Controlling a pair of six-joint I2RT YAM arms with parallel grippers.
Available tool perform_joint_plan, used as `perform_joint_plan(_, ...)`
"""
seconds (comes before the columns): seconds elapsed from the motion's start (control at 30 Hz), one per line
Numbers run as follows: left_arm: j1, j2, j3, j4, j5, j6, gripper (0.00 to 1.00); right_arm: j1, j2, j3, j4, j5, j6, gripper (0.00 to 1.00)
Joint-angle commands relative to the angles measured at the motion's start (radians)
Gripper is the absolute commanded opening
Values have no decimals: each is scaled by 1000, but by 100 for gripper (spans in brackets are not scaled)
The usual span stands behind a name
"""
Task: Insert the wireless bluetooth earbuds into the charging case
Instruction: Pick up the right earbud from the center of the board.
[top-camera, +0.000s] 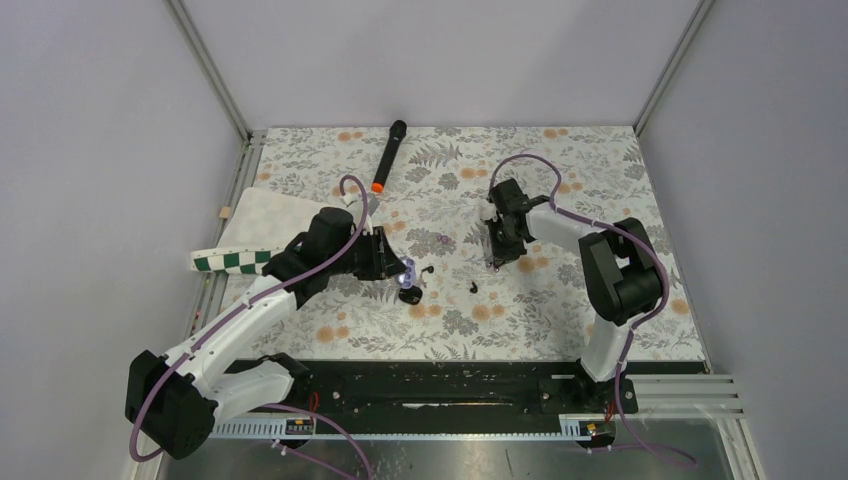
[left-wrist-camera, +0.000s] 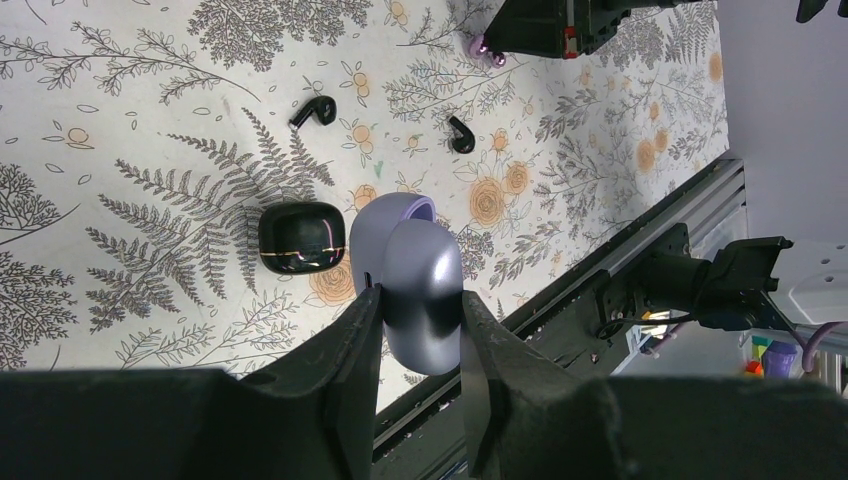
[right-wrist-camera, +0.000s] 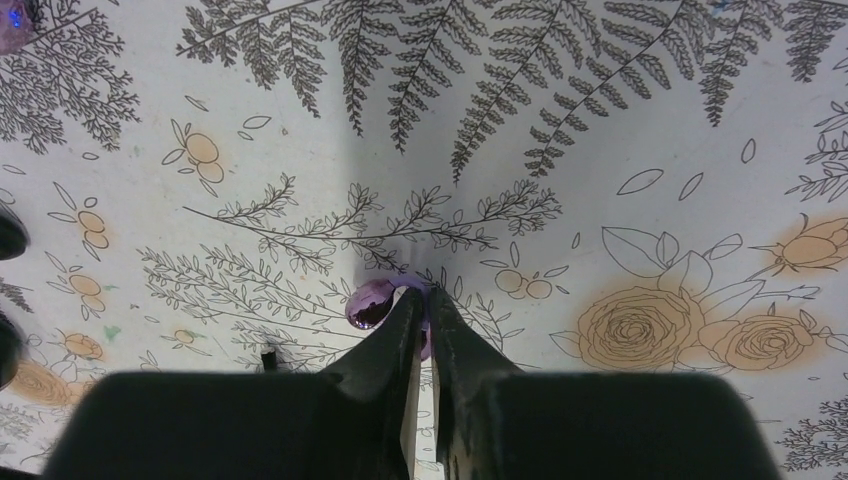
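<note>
Left claw (left-wrist-camera: 420, 300) clamps the purple case (left-wrist-camera: 412, 255); right claw (right-wrist-camera: 424, 298) pinches a purple earbud (right-wrist-camera: 368, 303). We lift slowly (the hold looks marginal).

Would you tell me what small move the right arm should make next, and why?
Probably lift straight up a little. The right gripper is shut on a purple earbud low over the table, and the left gripper holds the purple case, so the earbud likely needs raising before it is carried across.

High rear overview, two close wrist views down, sharing floral tablecloth (top-camera: 560, 310)
</note>
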Motion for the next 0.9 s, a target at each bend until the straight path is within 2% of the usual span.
perform_joint_plan(0.0,-4,0,28,48,22,-2,0,25,21,-20,-51,26,34,8)
perform_joint_plan(0.17,-4,-5,28,48,21,-2,0,25,-90,-30,-50,21,58,2)
perform_joint_plan(0.37,-4,11,44,57,35,-13,0,47,-317,-60,-14,39,159,0)
perform_joint_plan(0.6,-4,72,84,113,73,-89,0,178,-483,-61,11,280,316,0)
perform_joint_plan(0.87,-6,75,90,163,100,-128,0,249,-561,-116,129,375,390,0)
